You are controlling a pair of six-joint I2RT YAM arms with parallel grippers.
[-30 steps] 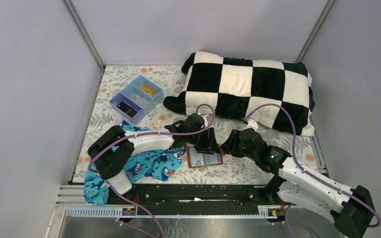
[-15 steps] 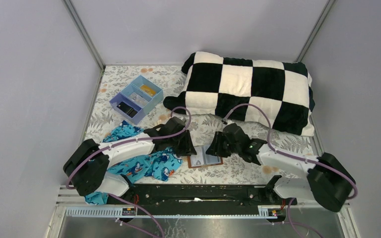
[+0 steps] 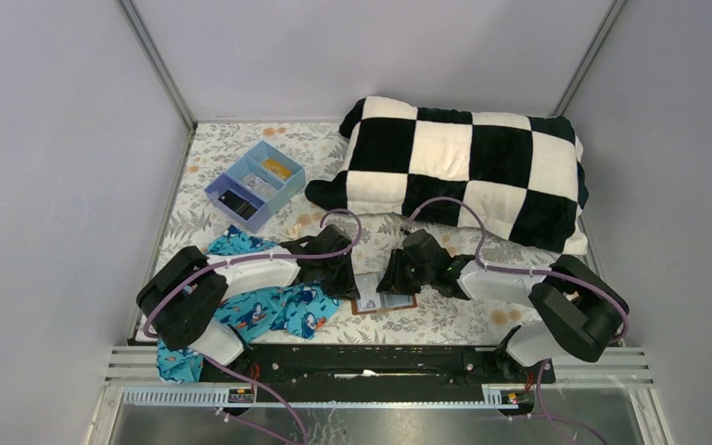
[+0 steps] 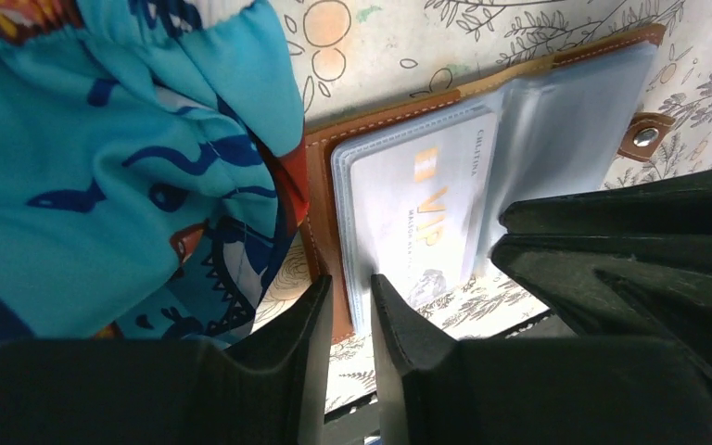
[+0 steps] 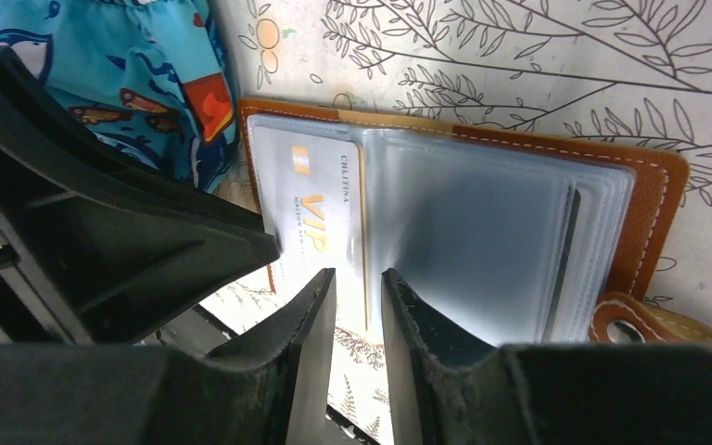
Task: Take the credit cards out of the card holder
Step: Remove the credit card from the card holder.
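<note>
Leather card holder [image 3: 382, 297], brown, lies open in the top view before the black-and-white checkered pillow [image 3: 464, 167], left gripper [image 3: 352, 283] and right gripper [image 3: 394, 278] flanking it. Left wrist: fingers [image 4: 287, 371] nearly closed at its edge, grip unclear. Right wrist: likewise, over its whitish VIP credit card [image 5: 311, 213].

The worktop [image 3: 213, 148] is covered in a pale cloth printed with leaves and orange blossoms. A large black-and-white checkered pillow [image 3: 464, 167] lies across its far right part. A blue divided plastic tray [image 3: 225, 209] sits at the far left, close to the pillow. Near the front edge a crumpled turquoise fabric with a sea-creature print [image 3: 278, 311] is spread on the left. Just beside it, touching its edge, the brown leather card holder [image 3: 385, 301] lies open and flat, its snap tab [image 4: 646, 137] resting on the cloth.
</note>
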